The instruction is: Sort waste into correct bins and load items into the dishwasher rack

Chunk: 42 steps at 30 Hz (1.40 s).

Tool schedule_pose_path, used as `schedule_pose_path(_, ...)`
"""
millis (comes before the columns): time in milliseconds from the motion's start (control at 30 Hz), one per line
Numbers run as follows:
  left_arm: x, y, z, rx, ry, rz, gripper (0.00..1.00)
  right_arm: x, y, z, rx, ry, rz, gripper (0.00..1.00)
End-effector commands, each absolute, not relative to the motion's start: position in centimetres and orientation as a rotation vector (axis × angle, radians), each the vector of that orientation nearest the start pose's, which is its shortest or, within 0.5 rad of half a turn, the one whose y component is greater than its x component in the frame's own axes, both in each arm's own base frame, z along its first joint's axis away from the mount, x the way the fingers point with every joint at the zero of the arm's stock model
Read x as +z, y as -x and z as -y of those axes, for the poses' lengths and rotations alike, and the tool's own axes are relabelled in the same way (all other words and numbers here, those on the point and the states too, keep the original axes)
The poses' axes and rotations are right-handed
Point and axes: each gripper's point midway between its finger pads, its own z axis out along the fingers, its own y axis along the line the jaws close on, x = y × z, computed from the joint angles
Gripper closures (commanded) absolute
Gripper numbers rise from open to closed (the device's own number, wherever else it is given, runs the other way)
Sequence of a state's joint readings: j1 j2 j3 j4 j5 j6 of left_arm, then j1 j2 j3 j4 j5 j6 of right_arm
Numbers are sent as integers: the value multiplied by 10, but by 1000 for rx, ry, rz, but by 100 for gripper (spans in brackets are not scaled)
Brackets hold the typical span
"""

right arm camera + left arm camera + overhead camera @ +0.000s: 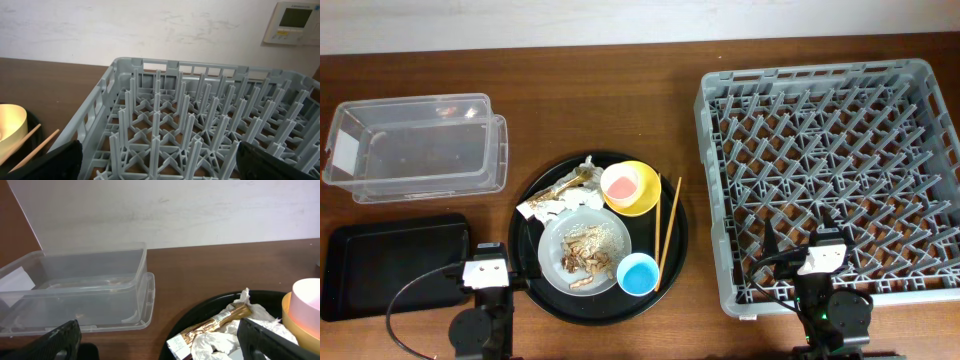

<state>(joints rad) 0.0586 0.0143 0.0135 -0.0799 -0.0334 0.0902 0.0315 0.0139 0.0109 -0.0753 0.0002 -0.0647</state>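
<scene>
**Both grippers wide, nothing sorted or loaded yet**

Left gripper sits at the near edge of the table with its fingers spread wide and nothing between them. It is between the shallow black tray on its left and the round black tray on its right. Right gripper is just as wide and just as empty, poised over the near edge of the grey dishwasher rack, whose pegs hold nothing.

On the round tray, the crumpled white napkins lie at the left with the gold-brown wrapper across them. Beside them, the grey-white plate carries the heap of food scraps. The light-blue cup stands just right of the plate, at its near edge. Behind the plate sits the yellow bowl, with the pink cup inside it. Two wooden chopsticks lie side by side along the tray's right side.

Farther back on the left, the clear plastic tub stands empty, well apart from the rack on the right.
</scene>
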Motion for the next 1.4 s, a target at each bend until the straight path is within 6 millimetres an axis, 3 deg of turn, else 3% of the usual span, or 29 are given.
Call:
schedule_pose_path(0, 156, -245, -18, 143, -23, -1652, 1, 155, -246, -5, -41, 74, -1652, 2)
schedule_pose_path(733, 156, -245, -18, 143, -23, -1652, 1, 155, -246, -5, -41, 74, -1652, 2)
schedule_pose_path(800, 164, -246, -18, 140, -24, -1621, 1, 155, -246, -5, -41, 74, -1652, 2)
schedule_pose_path(833, 172, -246, -7, 62, -45, -1588, 1, 155, -246, -5, -41, 74, -1652, 2)
schedule_pose_path(900, 173, -241, 40, -247, -160, -1579, 1, 155, -246, -5, -41, 74, -1652, 1)
schedule_pose_path(967, 175, -210, 101, -652, -390, -1564, 1, 155, -246, -5, -41, 74, -1652, 2)
schedule_pose_path(1033, 184, -171, 138, -883, -651, -1478, 1, 155, -246, -5, -41, 74, -1652, 2)
schedule_pose_path(1133, 198, -155, 147, -907, -768, -1377, 1, 155, -246, -5, -41, 74, -1652, 2)
schedule_pose_path(1267, 243, -168, 131, -856, -583, -1287, 1, 155, -246, -5, -41, 74, -1652, 2)
schedule_pose_path(1367, 262, -174, 123, -788, -532, -1257, 1, 155, -246, -5, -41, 74, -1652, 2)
